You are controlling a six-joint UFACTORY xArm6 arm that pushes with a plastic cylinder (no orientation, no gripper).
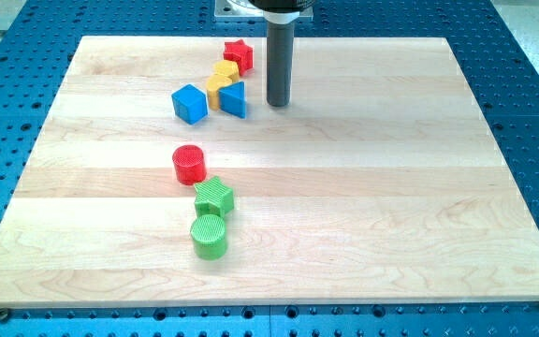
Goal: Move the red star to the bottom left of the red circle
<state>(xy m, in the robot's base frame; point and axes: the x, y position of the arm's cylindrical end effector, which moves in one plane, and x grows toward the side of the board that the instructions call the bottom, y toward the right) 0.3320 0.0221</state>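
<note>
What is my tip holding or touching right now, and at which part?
Nothing is held. My tip is a bare rod end standing free on the board, right of the blue triangular block and below-right of the red star, touching neither.

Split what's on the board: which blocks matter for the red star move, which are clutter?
Job:
red star, at the view's top
red circle, mid-board
my tip, right of the star cluster, touching no block

Clutter:
yellow block
blue cube
blue triangle
green star
green circle
</note>
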